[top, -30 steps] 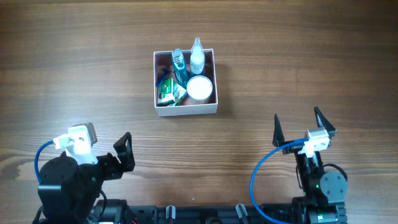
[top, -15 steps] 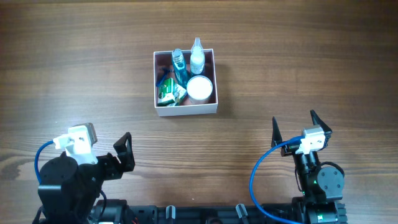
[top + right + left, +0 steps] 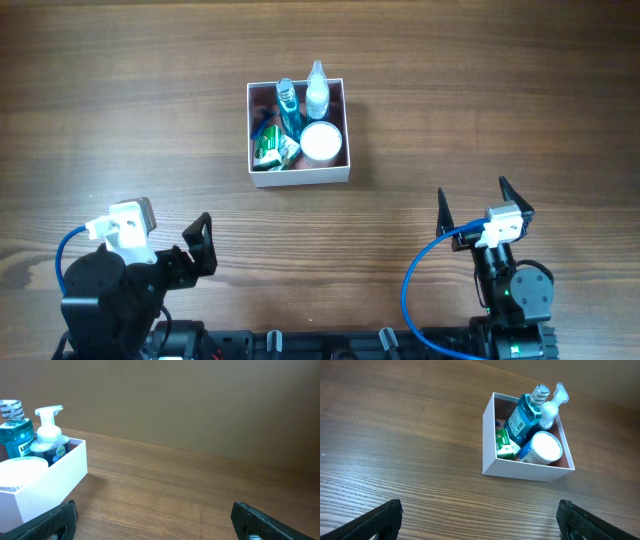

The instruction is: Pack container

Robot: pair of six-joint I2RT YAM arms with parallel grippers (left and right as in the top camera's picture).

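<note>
Counter (image 3: pixel 120 90): brown wood grain, seen from above and from both wrists.

Container (image 3: pixel 300 177): square, shallow, white walls, dusty-pink inside. It sits on the counter past the middle, slightly toward the left arm's side, well apart from both arms. Nothing touches it from outside.

Contents, packed close:
- blue mouthwash bottle (image 3: pixel 288 105), clear cap, at the far wall, leaning
- white pump bottle (image 3: pixel 317 92) just beside it, in the far corner on the right arm's side, nozzle reaching over the rim
- round white-lidded jar (image 3: pixel 321 141) in front of the pump bottle, against the wall on the right arm's side
- green packet (image 3: pixel 270 148) in the near corner on the left arm's side, beside the jar

Left claw (image 3: pixel 480 519): spread wide, grips nothing. It is high above the near edge, and the container lies ahead between its dark fingertips in the wrist view.

Right claw (image 3: pixel 473 195): also spread wide and empty, near the counter's front edge. Its wrist view catches the container's corner at far left.
</note>
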